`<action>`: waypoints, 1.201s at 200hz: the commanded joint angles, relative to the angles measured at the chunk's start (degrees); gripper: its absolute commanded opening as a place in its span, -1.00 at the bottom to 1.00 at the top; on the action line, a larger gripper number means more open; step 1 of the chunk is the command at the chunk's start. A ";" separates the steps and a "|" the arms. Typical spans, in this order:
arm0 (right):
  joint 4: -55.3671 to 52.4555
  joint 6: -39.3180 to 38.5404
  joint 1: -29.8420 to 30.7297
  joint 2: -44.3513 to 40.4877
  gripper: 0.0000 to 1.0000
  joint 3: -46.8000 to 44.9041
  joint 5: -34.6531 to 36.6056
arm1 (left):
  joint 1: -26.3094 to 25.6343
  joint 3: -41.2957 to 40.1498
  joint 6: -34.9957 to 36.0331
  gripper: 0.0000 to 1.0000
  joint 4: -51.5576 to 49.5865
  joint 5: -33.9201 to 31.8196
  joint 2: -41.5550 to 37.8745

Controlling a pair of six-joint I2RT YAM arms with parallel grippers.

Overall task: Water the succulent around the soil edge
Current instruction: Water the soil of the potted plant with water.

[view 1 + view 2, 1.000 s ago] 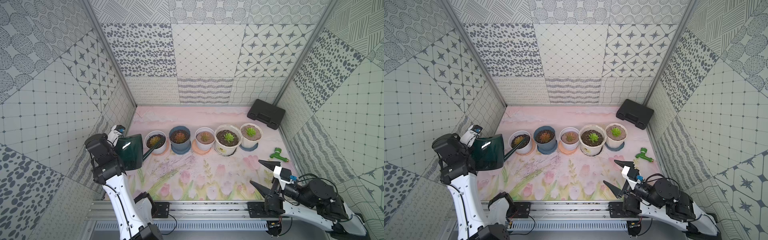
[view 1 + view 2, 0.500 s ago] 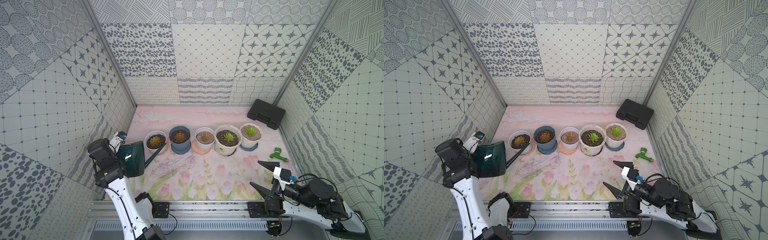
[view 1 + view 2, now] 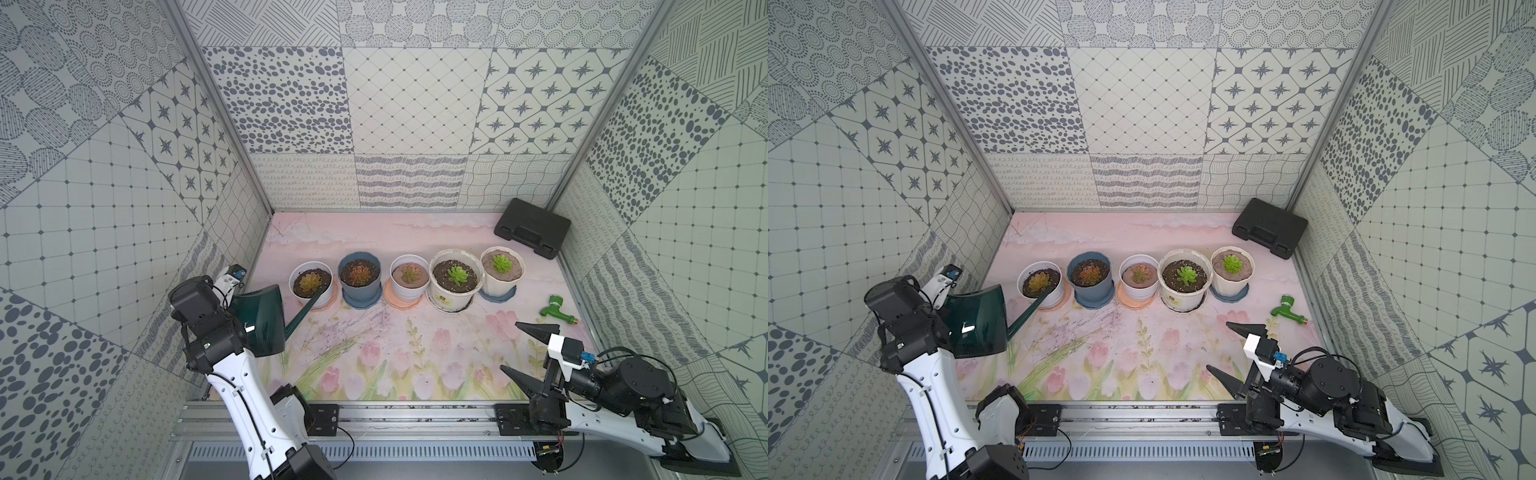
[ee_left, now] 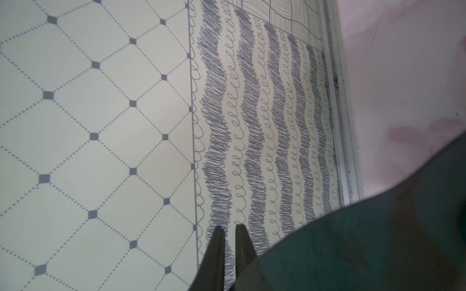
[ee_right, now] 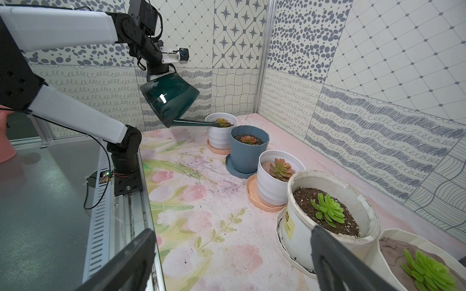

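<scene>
Succulent (image 3: 501, 263) is sitting in its white fluted pot (image 3: 498, 289), soil edge (image 3: 515, 272) ringing it just inside the lip. Left end effector (image 4: 229, 234) is pinched tight on the dark green watering can (image 3: 259, 320), spout (image 3: 301, 313) over the plain white pot (image 3: 326, 293) at the row's far end from the fluted pot. Right end effector (image 3: 509, 345) is spread wide in front of the fluted pot, touching nothing. Cream pot (image 3: 453, 291) just beside it has a yellow label (image 5: 288, 224), too blurry to read.
</scene>
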 commanded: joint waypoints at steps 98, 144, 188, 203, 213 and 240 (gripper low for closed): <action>0.70 1.37 3.27 -0.64 0.95 1.69 2.58 | 5.55 7.87 -5.74 -1.00 -3.52 3.71 0.35; 0.65 1.91 5.39 -0.66 0.95 2.01 4.31 | 5.56 7.13 -3.82 -1.00 -7.15 0.81 0.58; 0.68 2.27 6.30 -0.64 0.95 2.09 5.48 | 5.59 5.08 -1.45 -1.00 -2.18 -10.23 2.20; 0.70 2.36 6.46 -0.64 0.95 2.03 5.75 | 5.62 5.93 -1.32 -1.00 -2.03 -11.15 2.71; 0.65 2.37 6.58 -0.62 0.95 2.06 5.88 | 5.56 6.17 -1.14 -1.00 -1.59 -12.28 3.20; 0.69 2.60 6.76 -0.65 0.95 2.05 6.50 | 5.56 6.45 -0.45 -1.00 -0.25 -14.88 4.68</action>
